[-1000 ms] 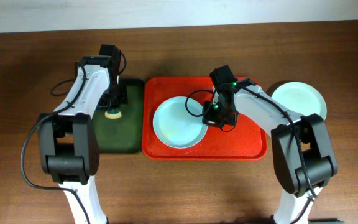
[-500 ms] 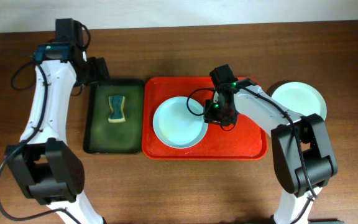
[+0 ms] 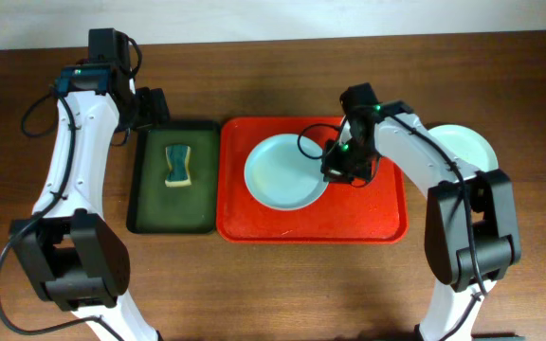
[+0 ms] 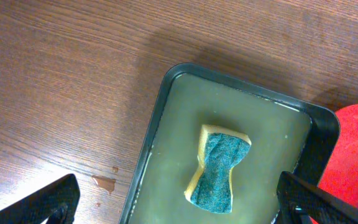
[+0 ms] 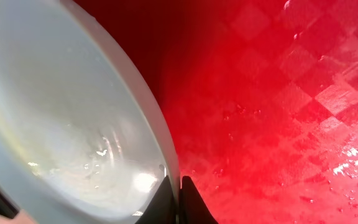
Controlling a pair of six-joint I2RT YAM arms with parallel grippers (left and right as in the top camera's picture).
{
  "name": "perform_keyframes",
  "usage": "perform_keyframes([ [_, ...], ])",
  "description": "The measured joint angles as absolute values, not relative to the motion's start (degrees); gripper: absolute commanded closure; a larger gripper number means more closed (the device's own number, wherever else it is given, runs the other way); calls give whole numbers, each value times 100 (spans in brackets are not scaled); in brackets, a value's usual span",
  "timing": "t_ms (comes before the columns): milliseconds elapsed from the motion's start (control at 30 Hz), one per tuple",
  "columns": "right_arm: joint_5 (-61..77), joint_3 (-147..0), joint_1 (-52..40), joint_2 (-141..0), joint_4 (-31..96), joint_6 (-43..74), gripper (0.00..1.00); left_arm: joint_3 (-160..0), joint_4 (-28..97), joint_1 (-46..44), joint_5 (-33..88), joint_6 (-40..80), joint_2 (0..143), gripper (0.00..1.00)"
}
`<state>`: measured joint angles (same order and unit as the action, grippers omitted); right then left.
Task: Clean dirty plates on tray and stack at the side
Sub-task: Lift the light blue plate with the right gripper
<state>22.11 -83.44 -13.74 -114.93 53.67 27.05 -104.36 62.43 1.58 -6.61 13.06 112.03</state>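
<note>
The right end effector [image 3: 336, 169] is clamped on the right rim of a plate [image 3: 281, 172] inside the red tray [image 3: 368, 216]. The left end effector [image 3: 150, 107] is wide open and empty, near the green tray [image 3: 145, 204] that holds a sponge [image 3: 176, 166]. A second plate [image 3: 469, 142] lies on the worktop [image 3: 282, 284] right of the red tray.

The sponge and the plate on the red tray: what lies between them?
In the overhead view, between the sponge and the plate lie only green tray floor, the two trays' side-by-side rims, and bare red tray floor.
</note>
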Motion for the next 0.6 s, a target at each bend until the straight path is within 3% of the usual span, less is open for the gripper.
perform_keyframes([
  [167, 2265, -9026, -1723, -11491, 5618, 2856, 96, -10436, 6241, 158, -661, 1306, 11203, 1],
  [300, 1876, -9476, -2554, -11491, 5439, 3107, 96, -10436, 6241, 158, -661, 1308, 11203, 1],
  [600, -419, -9570, -4381, -11491, 4960, 3301, 96, -10436, 6241, 158, -661, 1308, 11203, 1],
])
